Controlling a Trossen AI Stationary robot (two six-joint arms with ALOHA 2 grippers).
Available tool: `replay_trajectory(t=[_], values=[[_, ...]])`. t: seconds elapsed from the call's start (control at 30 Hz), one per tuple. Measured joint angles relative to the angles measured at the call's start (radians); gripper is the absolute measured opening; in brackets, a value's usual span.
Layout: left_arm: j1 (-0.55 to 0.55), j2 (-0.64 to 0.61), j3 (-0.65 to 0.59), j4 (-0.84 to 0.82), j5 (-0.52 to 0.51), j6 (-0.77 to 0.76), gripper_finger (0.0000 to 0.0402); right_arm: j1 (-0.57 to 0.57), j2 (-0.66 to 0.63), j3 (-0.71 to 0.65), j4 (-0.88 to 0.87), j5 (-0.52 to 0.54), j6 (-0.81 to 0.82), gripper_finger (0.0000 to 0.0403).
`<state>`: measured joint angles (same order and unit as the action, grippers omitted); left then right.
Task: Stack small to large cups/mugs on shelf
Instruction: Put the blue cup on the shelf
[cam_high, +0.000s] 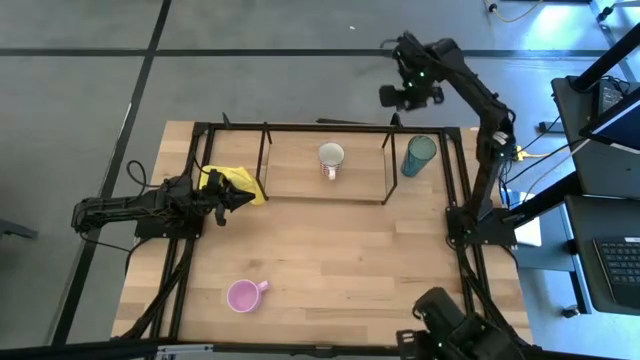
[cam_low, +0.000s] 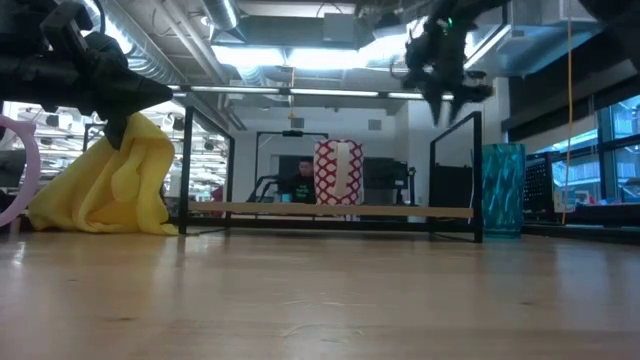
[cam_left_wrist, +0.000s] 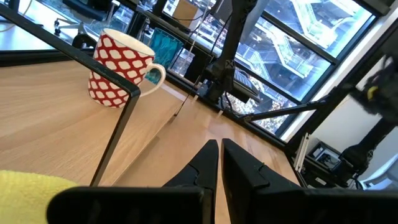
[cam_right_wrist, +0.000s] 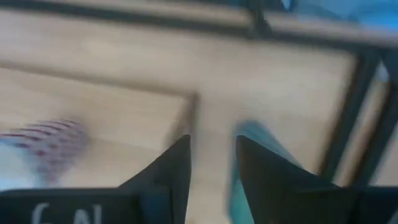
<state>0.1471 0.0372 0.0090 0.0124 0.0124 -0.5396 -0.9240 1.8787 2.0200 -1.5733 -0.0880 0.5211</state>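
A white mug with a red pattern (cam_high: 331, 158) (cam_low: 338, 172) (cam_left_wrist: 118, 68) stands upright on the shelf's light-wood board (cam_high: 295, 172) (cam_low: 400, 210). The teal tumbler (cam_high: 420, 155) (cam_low: 503, 188) stands on the table just right of the shelf. The pink mug (cam_high: 243, 295) (cam_low: 15, 170) sits on the table toward the near edge, left of the middle. My left gripper (cam_high: 245, 198) (cam_left_wrist: 219, 158) is shut and points right, beside the yellow cloth. My right gripper (cam_high: 397, 96) (cam_right_wrist: 212, 162) (cam_low: 450, 95) is open, raised high above the shelf's far right corner.
A yellow cloth (cam_high: 235, 182) (cam_low: 110, 185) lies heaped at the shelf's left end, right beside my left gripper. Thin black rods (cam_high: 388, 165) (cam_left_wrist: 121, 118) frame the shelf and stand up at its corners. Bare tabletop (cam_high: 350, 260) stretches between the shelf and the near edge.
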Motion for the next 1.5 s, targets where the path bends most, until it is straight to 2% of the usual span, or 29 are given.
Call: replay_trajectory(t=[0.13, 0.23, 0.4, 0.67, 1.03, 1.23, 1.5], values=[[0.000, 0.000, 0.000, 0.000, 0.000, 0.000, 0.0014, 0.006, -0.073, -0.156, -0.003, 0.069, -0.063, 0.0129], [0.000, 0.000, 0.000, 0.000, 0.000, 0.000, 0.0014, 0.007, -0.106, -0.216, 0.004, 0.136, -0.112, 0.0129], [0.000, 0.000, 0.000, 0.000, 0.000, 0.000, 0.0014, 0.002, -0.189, -0.319, 0.000, 0.173, -0.134, 0.0129], [0.000, 0.000, 0.000, 0.000, 0.000, 0.000, 0.0014, 0.022, -0.286, -0.459, 0.063, 0.194, 0.074, 0.0129], [0.000, 0.000, 0.000, 0.000, 0.000, 0.000, 0.0014, 0.098, -0.432, -0.638, 0.044, 0.233, 0.193, 0.0129], [0.000, 0.000, 0.000, 0.000, 0.000, 0.000, 0.0014, 0.122, -0.510, -0.738, 0.116, 0.184, 0.264, 0.0129], [0.000, 0.000, 0.000, 0.000, 0.000, 0.000, 0.0014, 0.127, -0.576, -0.864, 0.230, 0.184, 0.316, 0.0129]])
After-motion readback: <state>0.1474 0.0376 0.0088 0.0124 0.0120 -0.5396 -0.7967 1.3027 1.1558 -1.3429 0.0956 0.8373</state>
